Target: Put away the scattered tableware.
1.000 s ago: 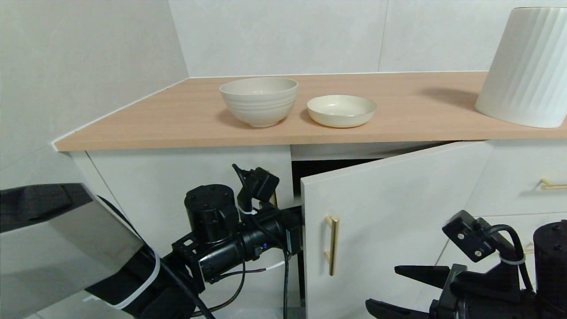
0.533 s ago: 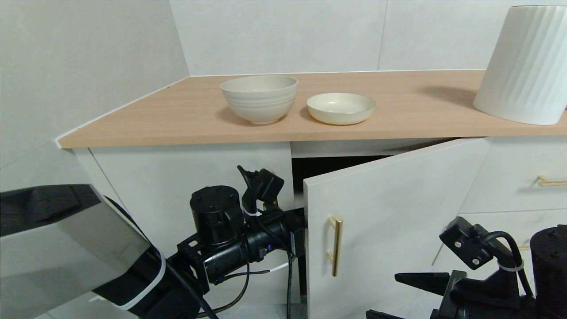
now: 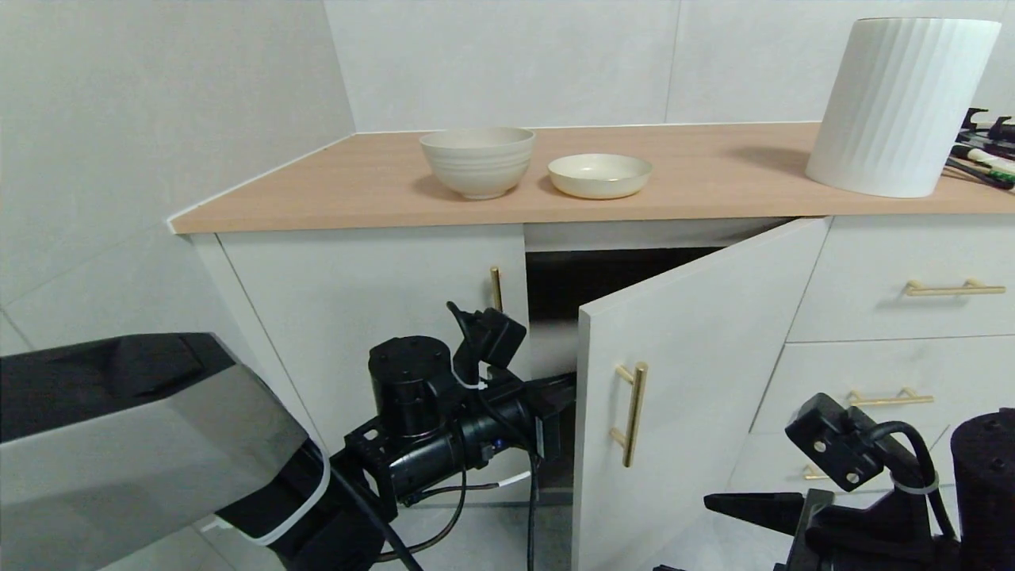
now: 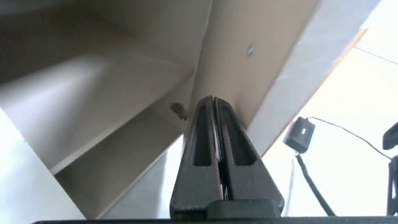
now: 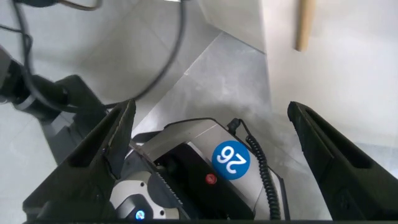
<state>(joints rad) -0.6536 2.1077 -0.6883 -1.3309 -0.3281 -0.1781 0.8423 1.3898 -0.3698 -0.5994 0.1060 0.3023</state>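
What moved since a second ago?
The cupboard door swung open wider, with the left claw, shut, tucked behind its edge. The camera also pulled back, so everything looks shifted. The bowl and the dish stayed put on the counter, and the right claw stayed open, down low.

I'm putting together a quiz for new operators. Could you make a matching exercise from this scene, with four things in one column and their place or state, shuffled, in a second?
Things:
1. deep bowl
2. cabinet door
3. left gripper
4. right gripper

Place or state:
A. fingers spread wide apart
B. on the wooden countertop, beside the shallow dish
C. fingers pressed together, by the door's edge
D. swung partly open

Pairs: 1-B, 2-D, 3-C, 4-A.
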